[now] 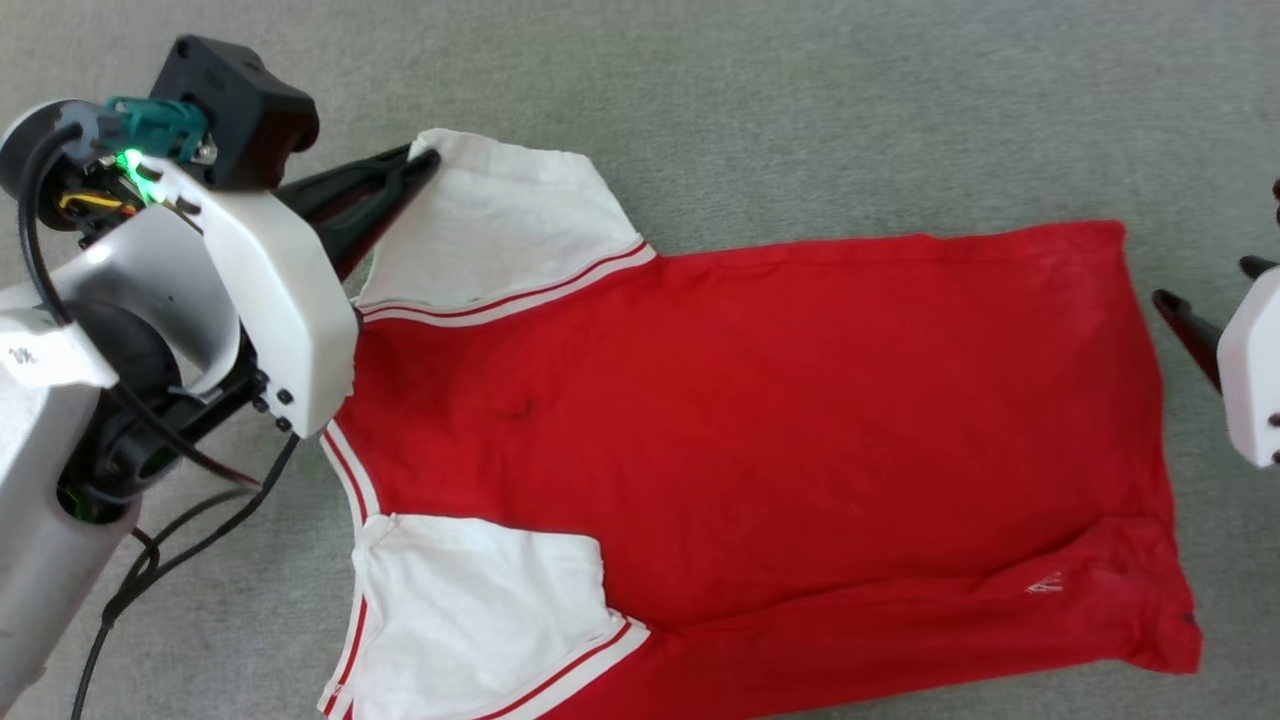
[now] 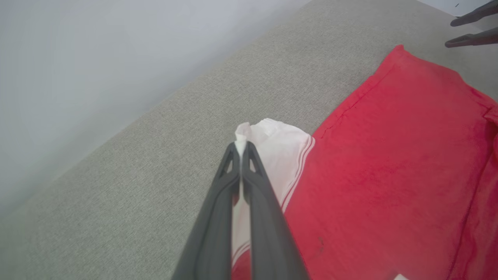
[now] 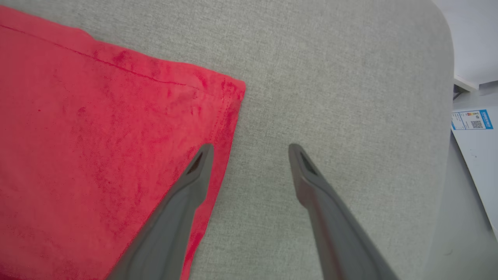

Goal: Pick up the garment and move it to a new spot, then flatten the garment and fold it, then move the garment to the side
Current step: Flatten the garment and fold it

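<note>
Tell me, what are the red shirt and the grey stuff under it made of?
The red shirt looks like soft knit cloth, maybe cotton, with a dull finish: it creases and has stitched hems. The grey surface under it looks like woven upholstery fabric, also dull: a fine criss-cross weave shows up close.

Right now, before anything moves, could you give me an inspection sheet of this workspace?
Surface: grey fabric surface.
Job's things: garment, red with white sleeves, spread flat.
Clutter: nothing seen.
Grippers: left gripper shut on a white sleeve at its corner; right gripper open by the hem corner, holding nothing.
Cables: black cables hang beside the left arm.
Surroundings: blue-and-white label on a white panel beyond the surface's edge.
</note>
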Available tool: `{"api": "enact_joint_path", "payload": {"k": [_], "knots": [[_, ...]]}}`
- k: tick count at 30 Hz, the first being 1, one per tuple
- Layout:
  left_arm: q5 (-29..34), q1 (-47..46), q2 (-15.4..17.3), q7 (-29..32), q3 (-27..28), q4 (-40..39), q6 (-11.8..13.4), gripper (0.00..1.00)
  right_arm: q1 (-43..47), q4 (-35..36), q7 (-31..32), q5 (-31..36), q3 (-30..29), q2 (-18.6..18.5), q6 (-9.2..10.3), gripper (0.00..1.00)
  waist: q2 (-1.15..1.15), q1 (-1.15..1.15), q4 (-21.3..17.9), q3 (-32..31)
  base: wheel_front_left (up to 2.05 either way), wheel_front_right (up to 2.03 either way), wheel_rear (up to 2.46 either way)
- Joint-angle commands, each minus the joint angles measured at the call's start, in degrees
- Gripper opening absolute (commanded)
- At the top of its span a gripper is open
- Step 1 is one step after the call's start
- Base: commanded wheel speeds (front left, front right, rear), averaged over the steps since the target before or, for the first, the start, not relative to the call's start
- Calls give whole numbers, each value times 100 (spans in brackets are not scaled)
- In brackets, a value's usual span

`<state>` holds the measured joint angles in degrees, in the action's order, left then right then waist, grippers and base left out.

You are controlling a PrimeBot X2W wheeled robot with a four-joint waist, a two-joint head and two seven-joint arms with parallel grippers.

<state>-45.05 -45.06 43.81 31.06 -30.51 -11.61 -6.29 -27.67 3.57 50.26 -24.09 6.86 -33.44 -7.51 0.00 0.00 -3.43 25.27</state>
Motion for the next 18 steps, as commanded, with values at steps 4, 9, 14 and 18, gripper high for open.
{"api": "enact_joint_path", "payload": {"k": [4,9,14,18], "knots": [[3,104,-38,-32,12,-406,115,0,-499,-258,511,88,155,-51,4,100,0,0,262,267,0,0,0],[64,101,-90,-52,-49,-744,141,0,-833,-577,815,224,372,-96,4,100,0,0,488,458,0,0,0],[73,113,-185,-107,-116,-883,143,0,-815,-908,969,299,716,-134,4,100,0,0,654,554,0,0,0],[73,149,-192,-140,-180,-881,109,0,-706,-1150,1021,186,947,-95,2,100,0,0,733,580,0,0,0]]}}
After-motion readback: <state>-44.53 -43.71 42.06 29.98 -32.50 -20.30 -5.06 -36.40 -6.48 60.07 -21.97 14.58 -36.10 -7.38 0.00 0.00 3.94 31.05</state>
